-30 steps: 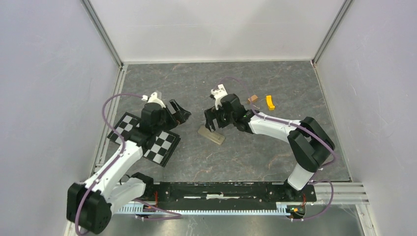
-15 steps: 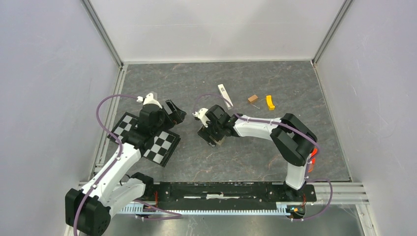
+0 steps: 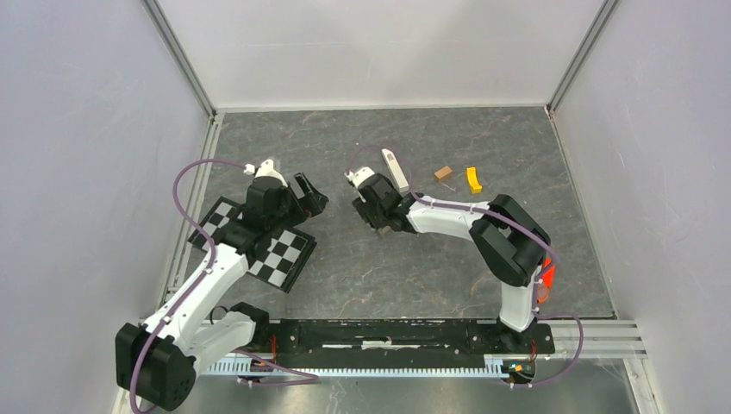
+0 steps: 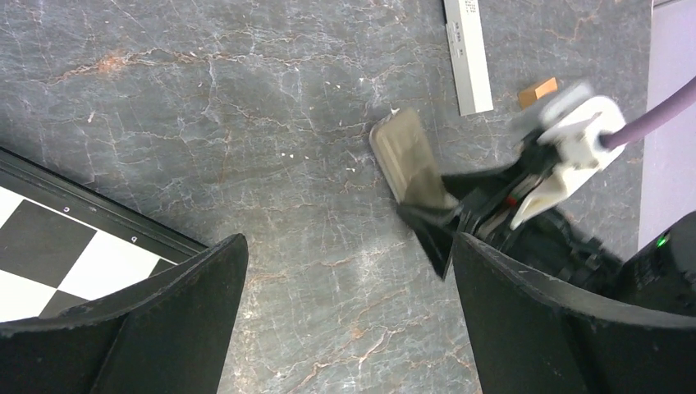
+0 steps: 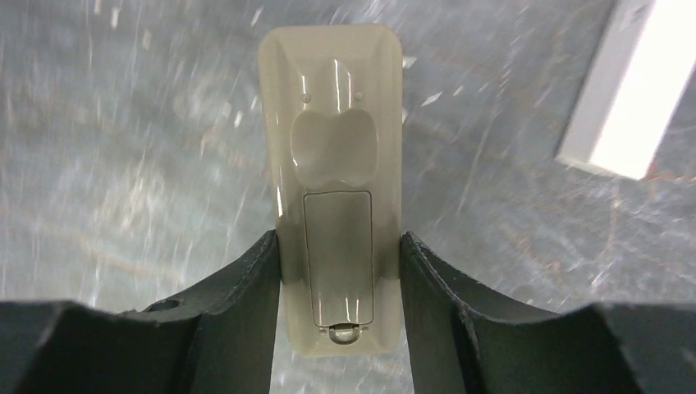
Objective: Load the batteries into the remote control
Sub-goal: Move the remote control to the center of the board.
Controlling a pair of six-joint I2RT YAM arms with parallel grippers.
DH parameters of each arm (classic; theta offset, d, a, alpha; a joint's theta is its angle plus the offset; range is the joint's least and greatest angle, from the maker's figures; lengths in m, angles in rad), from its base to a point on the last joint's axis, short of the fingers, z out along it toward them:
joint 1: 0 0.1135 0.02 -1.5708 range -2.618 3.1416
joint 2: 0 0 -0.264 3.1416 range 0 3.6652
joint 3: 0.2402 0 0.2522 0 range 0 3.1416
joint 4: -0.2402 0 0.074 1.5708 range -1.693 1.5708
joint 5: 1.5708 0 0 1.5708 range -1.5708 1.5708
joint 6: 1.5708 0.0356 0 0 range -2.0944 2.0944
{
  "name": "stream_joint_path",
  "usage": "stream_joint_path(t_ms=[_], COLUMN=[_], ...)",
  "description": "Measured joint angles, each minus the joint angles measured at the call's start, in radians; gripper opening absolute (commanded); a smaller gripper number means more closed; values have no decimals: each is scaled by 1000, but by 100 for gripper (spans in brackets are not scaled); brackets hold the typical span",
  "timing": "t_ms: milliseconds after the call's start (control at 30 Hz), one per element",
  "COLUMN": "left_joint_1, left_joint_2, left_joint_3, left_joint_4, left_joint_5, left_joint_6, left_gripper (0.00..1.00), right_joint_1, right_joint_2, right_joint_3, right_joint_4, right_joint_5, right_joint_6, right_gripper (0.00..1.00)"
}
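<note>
Though mostly hidden from overhead, the flat grey-olive remote control (image 5: 336, 189) lies back-up in the right wrist view, clamped between the right fingers (image 5: 238, 304); the left fingers (image 4: 164, 328) stand wide apart.

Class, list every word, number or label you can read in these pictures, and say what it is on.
No text can be read.
On the white bar: small dark print near one end, too small to read.
On the remote control: grey back, no lettering shows.
On the checkerboard: squares only.

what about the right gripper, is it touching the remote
Touching. Right wrist view: fingers of the right gripper sit flush against both long sides of the remote.
</note>
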Motion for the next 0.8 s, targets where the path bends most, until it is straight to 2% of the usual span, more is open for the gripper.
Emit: stream_joint_path(t_ms=[400,467,700,800], left_joint_1=[1,1,1,1], left_joint_2=[70,74,74,74], left_joint_3=[17,20,39,64], left_joint_4=[-63,-71,-92,-117], left_joint_5=[18,23,29,30], left_joint_6=[10,10,10,12], left_gripper=[100,100,100,100], right_joint_1=[-102,-105,-107,-111], right_joint_2=[196,220,250,249], right_joint_3=[166,177,214,217], right_joint_4=[242,248,245,244], right_joint_5=[112,120,137,130], right_joint_6=[112,113,122,126], right_gripper=[45,49,80,90])
